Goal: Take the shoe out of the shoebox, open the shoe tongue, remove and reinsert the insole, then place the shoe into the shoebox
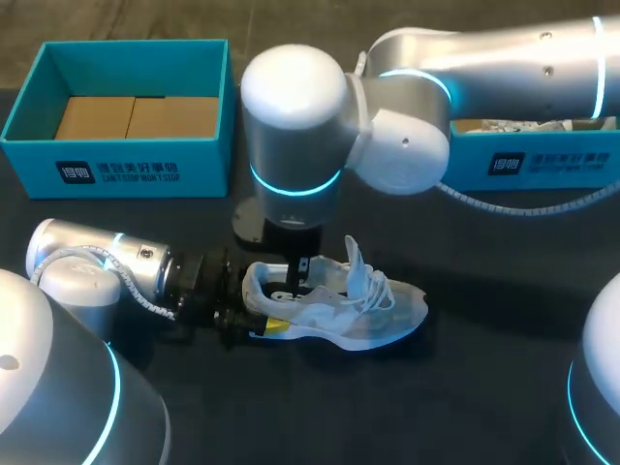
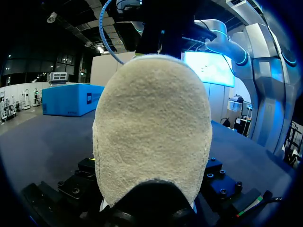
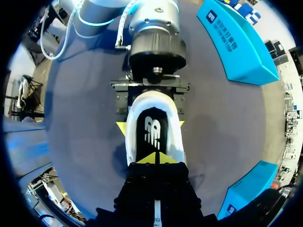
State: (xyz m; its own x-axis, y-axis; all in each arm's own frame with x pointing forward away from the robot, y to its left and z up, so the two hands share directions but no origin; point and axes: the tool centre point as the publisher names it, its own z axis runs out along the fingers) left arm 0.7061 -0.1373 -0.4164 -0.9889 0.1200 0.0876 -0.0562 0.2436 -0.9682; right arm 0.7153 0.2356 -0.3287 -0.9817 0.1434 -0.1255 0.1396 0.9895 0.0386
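The white sneaker rests on its sole on the dark table, near the middle and toward the near side. Its toe points right, and its cream, fuzzy-textured heel points left. Its tongue stands pulled up above loose white laces. A black insole with a white logo lies flat inside the opening. The teal shoebox sits open at the far left, well apart from the sneaker, with brown cardboard on its floor.
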